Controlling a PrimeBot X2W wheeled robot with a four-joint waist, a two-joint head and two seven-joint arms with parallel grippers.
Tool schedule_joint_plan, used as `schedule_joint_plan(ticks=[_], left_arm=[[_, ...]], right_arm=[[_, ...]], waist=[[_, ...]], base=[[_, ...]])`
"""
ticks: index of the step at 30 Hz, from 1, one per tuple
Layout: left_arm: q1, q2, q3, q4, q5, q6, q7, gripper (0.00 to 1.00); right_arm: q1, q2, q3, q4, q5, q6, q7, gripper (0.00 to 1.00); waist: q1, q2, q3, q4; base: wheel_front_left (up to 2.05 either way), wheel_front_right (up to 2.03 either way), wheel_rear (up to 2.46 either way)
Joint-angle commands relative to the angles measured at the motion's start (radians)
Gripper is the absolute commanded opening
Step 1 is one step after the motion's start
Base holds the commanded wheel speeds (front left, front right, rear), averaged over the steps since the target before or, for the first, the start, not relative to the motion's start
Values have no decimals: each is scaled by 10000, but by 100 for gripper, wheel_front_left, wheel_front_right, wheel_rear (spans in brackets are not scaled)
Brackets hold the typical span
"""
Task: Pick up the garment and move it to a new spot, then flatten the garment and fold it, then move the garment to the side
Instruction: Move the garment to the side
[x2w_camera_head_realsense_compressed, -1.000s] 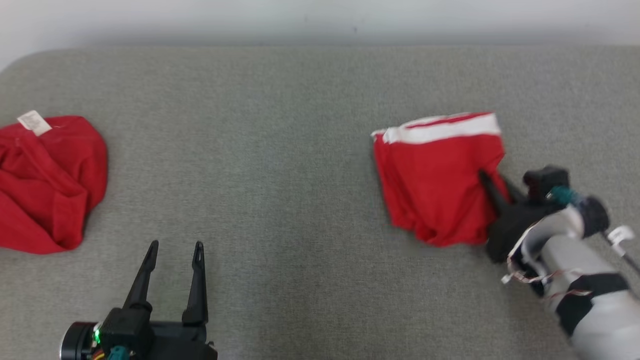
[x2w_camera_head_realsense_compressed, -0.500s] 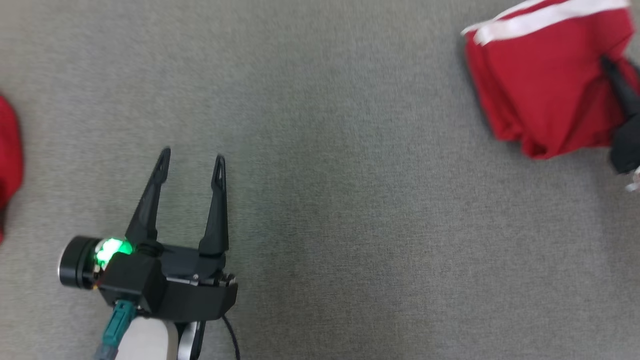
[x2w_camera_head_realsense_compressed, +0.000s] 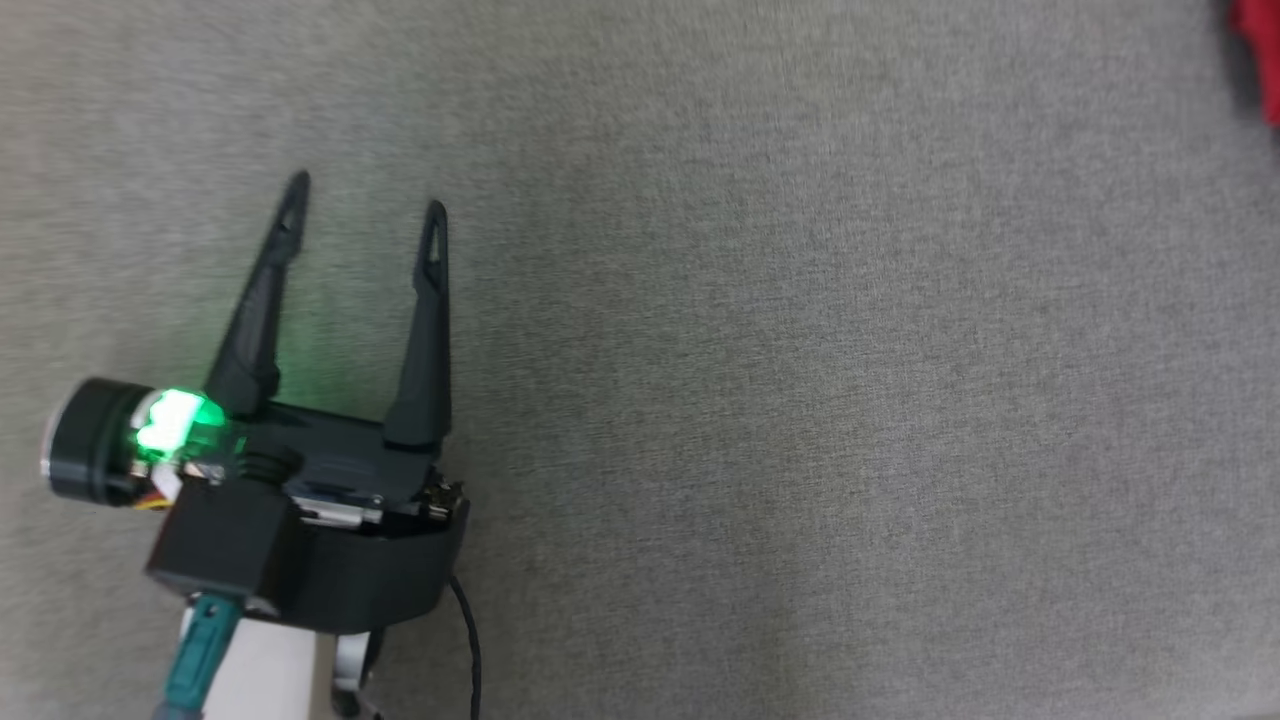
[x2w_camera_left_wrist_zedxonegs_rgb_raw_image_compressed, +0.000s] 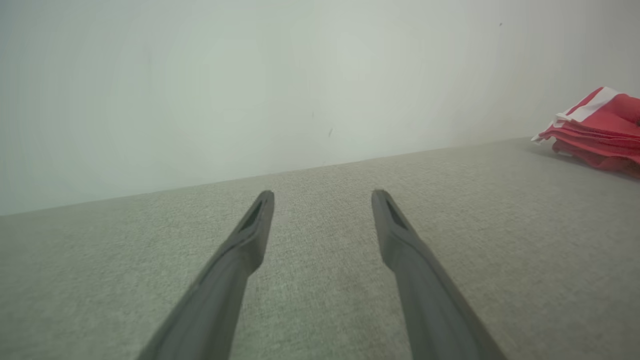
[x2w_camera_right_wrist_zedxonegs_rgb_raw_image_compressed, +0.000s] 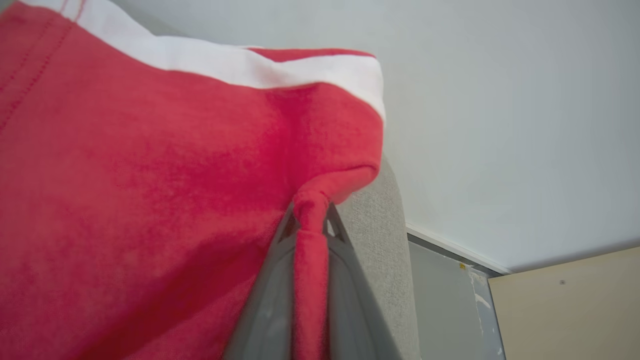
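Left gripper (x2w_camera_head_realsense_compressed: 366, 195): fingers spread wide, nothing in them, over the grey fabric surface (x2w_camera_head_realsense_compressed: 800, 400), left side. Right gripper (x2w_camera_right_wrist_zedxonegs_rgb_raw_image_compressed: 311, 220): pinched tight on a bunched fold of the red garment (x2w_camera_right_wrist_zedxonegs_rgb_raw_image_compressed: 150, 200). Garment is white-banded and sits far right on the surface, near the wall (x2w_camera_left_wrist_zedxonegs_rgb_raw_image_compressed: 200, 75).

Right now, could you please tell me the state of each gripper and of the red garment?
red garment: folded in layers, one edge pinched.
right gripper: shut on the red garment's bunched edge.
left gripper: open, empty, above the grey surface.
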Motion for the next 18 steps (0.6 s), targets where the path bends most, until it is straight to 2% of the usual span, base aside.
schedule_joint_plan(ticks=[1,7,13,14,15,16,18], left_arm=[[-163,94,36,-98,79,43,-33,100],[-185,304,3,-257,147,159,-20,100],[-204,511,31,-159,112,258,20,100],[-203,536,44,-143,88,290,27,100],[-196,557,51,-128,75,318,27,100],[-183,571,55,-113,55,339,27,100],[-135,582,56,-29,9,393,27,100]], right_arm=[[-134,-79,-119,-35,-1,-28,63,0],[-399,-228,-500,74,-180,-28,288,0],[-747,-33,-622,237,-409,-28,353,0],[-784,-15,-630,278,-499,-28,361,9],[-840,2,-618,294,-603,-28,317,64],[-891,58,-615,360,-667,-28,371,100],[-979,160,-686,468,-805,-28,398,100]], waist=[[-2,-3,596,-448],[-2,-3,959,-604],[-2,-3,1137,-619],[-2,-3,1137,-608],[-2,-3,1140,-601],[-2,-3,1125,-600],[-2,-3,1019,-592]], base=[[0,0,0],[0,0,0],[0,0,0],[0,0,0],[0,0,0],[0,0,0],[0,0,0]])
